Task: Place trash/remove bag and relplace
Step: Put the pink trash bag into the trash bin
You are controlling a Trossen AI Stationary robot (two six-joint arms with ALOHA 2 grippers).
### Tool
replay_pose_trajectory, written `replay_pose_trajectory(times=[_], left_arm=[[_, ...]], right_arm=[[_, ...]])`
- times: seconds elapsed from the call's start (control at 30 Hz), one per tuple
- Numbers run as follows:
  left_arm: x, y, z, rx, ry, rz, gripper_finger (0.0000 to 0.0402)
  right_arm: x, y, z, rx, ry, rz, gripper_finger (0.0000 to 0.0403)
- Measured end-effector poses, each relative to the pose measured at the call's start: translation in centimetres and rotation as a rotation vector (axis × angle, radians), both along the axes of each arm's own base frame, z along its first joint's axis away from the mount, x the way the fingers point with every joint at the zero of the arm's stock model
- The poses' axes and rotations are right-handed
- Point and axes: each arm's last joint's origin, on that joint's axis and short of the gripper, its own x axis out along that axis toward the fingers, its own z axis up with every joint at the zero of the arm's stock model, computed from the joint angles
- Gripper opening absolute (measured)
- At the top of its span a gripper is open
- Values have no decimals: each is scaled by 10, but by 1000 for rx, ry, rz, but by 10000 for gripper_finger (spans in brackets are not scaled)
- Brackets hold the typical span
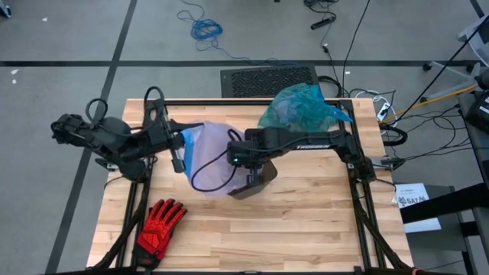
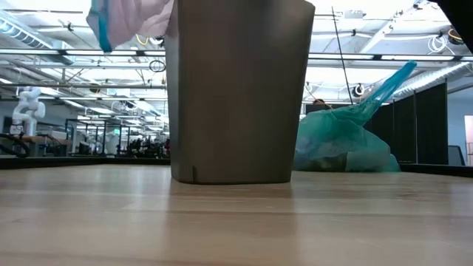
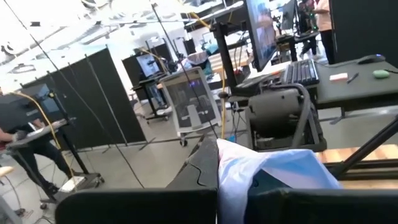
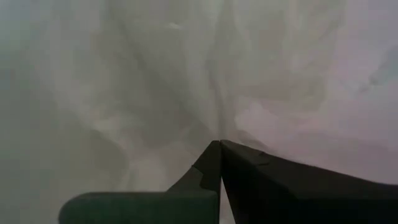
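Claws both pinching lilac bag: left claw at rim, right claw buried inside; bin mostly hidden.

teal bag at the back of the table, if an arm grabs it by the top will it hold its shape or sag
It would probably sag: the teal bag is thin, crumpled film that slumps on the table in the low view. Its twisted neck looks like the natural handle. It seems to be light, but the dim lumps inside could swing and shift the load.
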Motion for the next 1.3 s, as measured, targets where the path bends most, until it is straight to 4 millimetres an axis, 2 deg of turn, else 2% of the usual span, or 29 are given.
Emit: replay_pose_trajectory(times=[0.1, 0.33, 0.43, 0.57, 0.63, 0.87, 0.97, 1.07, 1.2, 1.3], left_arm=[[-1, 4, -6, -17, -9, 0, 0], [-3, 9, -21, -56, -21, 1, 0], [-4, 9, -20, -59, -33, 0, 0], [-5, 10, -18, -51, -53, 2, 0], [-5, 10, -17, -46, -55, 2, 0], [-5, 9, -18, -45, -51, 3, 0], [-5, 9, -17, -49, -58, 6, 0], [-5, 10, -17, -55, -61, 8, 0], [-5, 10, -18, -51, -49, 9, 0], [-4, 9, -19, -50, -45, 9, 0]], right_arm=[[0, 0, -8, 10, 26, 5, 0], [2, -9, -13, 85, 15, -86, 0], [-4, -11, -2, 87, -20, -143, 0], [-20, -12, 29, 144, -144, -251, 0], [-21, -13, 38, 181, -206, -305, 0], [-3, -8, 46, 343, -387, -305, 0], [11, -7, 31, 343, -381, -303, 0], [23, -16, 8, 324, -324, -339, 0], [34, -29, -25, 292, -203, -406, 0], [38, -35, -38, 293, -165, -427, 0]])
